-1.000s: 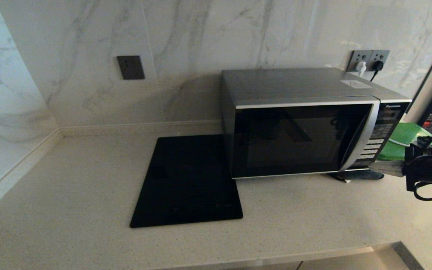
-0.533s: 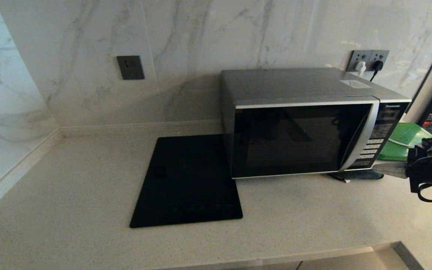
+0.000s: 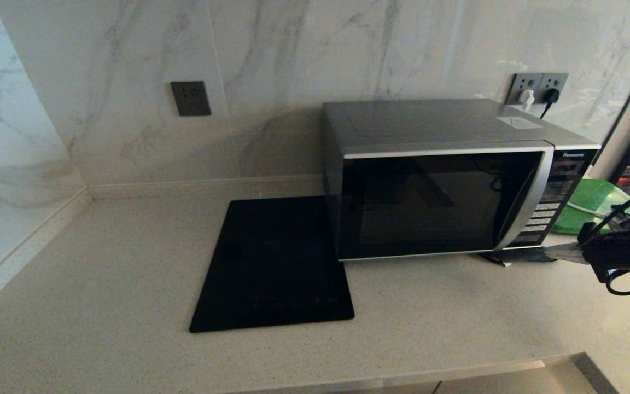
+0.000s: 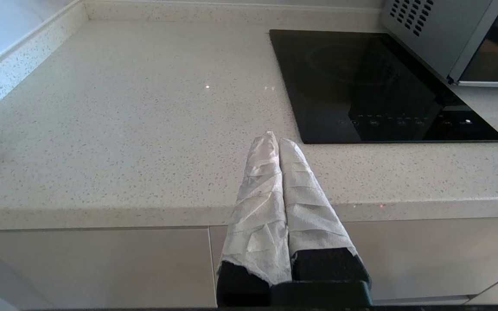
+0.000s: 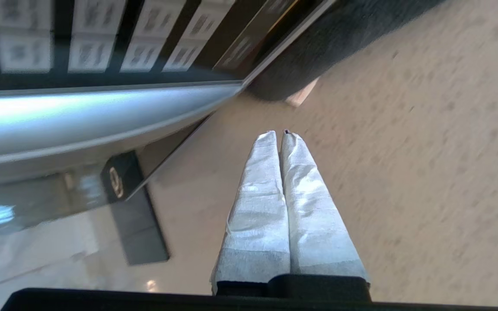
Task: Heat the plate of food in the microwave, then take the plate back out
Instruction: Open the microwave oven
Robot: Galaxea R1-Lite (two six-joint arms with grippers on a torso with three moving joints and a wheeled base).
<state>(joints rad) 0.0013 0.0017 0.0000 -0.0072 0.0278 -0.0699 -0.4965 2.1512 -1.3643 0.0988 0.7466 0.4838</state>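
**Operator:** Speckled stone table [image 3: 101, 284]: starting from the left, what stood on it?

**Technician:** The left end effector [image 4: 276, 142] hung at the front edge of the table, in front of the black glass cooktop [image 3: 274, 265]. Its cloth-wrapped fingers were pressed together with nothing between them. It did not appear in the head view. To the right of the cooktop stood the microwave [image 3: 446, 186], door closed, with the curved silver handle [image 3: 528, 202] running top to bottom along the door's right edge, beside the button panel [image 3: 550, 202].

**Operator:** And the right end effector?

**Technician:** The right end effector [image 3: 561, 253] was low over the table, just right of the microwave's lower right corner, pointing leftward toward it. Its fingers [image 5: 270, 172] were also closed flat against each other and empty. In the right wrist view the handle [image 5: 80, 116] passed close by the fingertips, not touching.

**Operator:** Which arm was better placed for the door?

**Technician:** The right, in my judgement. The handle lay to the left of and above its tip, with a near-vertical long axis, so the fingers would need to part and rise before hooking it. The left arm was well apart from it.

**Operator:** The plate of food?

**Technician:** Not visible in any view. Only a green tray [image 3: 594, 205] showed behind the right arm, and nothing could be made out through the dark door glass.
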